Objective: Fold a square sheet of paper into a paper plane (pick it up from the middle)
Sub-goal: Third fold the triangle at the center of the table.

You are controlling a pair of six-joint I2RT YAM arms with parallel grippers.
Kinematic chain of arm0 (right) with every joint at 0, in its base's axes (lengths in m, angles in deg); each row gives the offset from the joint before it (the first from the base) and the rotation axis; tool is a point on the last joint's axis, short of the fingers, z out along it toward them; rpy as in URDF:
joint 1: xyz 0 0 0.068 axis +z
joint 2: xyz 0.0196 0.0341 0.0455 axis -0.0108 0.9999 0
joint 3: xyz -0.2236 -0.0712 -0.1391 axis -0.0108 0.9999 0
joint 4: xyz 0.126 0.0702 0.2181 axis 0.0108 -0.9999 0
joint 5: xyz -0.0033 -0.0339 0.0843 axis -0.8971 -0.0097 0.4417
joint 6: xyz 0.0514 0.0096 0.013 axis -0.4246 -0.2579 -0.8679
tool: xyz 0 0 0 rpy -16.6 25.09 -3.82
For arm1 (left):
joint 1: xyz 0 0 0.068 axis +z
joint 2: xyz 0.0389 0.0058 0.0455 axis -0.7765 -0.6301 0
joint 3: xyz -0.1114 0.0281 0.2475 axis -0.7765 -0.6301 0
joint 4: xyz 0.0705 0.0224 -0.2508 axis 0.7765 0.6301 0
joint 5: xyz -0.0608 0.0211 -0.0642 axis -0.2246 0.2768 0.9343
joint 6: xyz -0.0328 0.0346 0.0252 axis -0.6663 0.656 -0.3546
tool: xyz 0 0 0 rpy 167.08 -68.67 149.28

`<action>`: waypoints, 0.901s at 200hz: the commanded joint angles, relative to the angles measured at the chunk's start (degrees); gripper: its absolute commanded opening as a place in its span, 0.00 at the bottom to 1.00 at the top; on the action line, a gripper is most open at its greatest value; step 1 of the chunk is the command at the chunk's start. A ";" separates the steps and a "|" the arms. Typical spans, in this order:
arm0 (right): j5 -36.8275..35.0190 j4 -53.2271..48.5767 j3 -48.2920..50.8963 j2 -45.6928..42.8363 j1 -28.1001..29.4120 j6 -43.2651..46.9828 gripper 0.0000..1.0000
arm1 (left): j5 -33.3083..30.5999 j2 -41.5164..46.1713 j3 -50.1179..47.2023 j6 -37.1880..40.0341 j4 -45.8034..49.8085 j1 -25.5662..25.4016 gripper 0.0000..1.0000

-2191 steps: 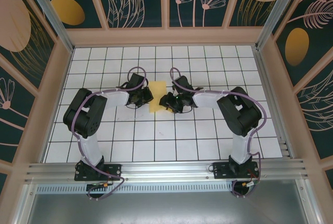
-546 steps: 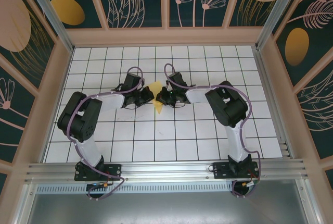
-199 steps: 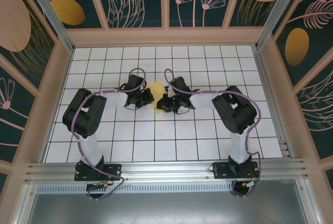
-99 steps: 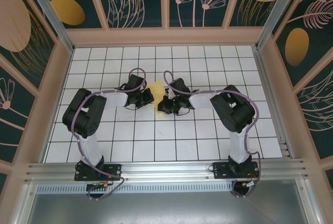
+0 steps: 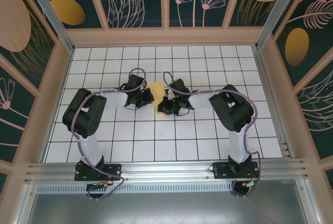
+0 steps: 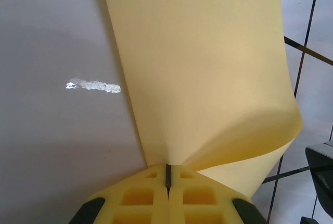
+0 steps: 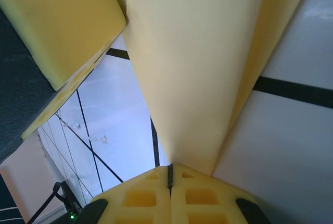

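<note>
The thin yellow paper sheet (image 6: 208, 78), curled over, is held above the white gridded table (image 5: 171, 130), with the left gripper (image 6: 168, 176) and right gripper (image 7: 169, 173) each clamped on an edge. In the wrist views its far edges are cut off.

The left gripper (image 5: 149, 97) and right gripper (image 5: 163, 104) crowd the table's (image 5: 156, 146) middle, both pinched on the curled paper (image 5: 155, 88) that bridges and blocks the gap between them. The left arm (image 5: 83, 113) and right arm (image 5: 232, 108), elbows bent outward, fence the flanks. Open tiles stretch from there to the near rail (image 5: 166, 169) and from the paper to the back wall (image 5: 164, 36).
</note>
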 commanded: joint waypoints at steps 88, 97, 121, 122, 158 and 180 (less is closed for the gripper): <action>-5.43 -7.35 -3.43 -3.03 0.94 4.67 0.00 | -3.98 -1.79 0.28 1.22 3.52 0.01 0.00; -5.67 -7.40 -3.96 -2.68 0.56 4.61 0.00 | -4.02 -1.79 0.31 1.23 3.52 0.02 0.00; -6.12 -7.14 -5.60 -1.42 -0.29 4.41 0.00 | -4.15 -1.67 0.28 1.36 3.78 0.00 0.00; -6.12 -7.12 -5.69 -1.34 -0.30 4.41 0.00 | -4.17 -1.69 0.28 1.38 3.78 -0.04 0.00; -6.66 -7.94 -7.35 1.95 -0.74 4.53 0.00 | -4.01 -1.75 0.28 1.48 3.87 0.01 0.00; -7.48 -8.23 -6.78 2.94 -0.83 4.34 0.00 | -4.01 -1.77 0.28 1.58 4.04 -0.01 0.00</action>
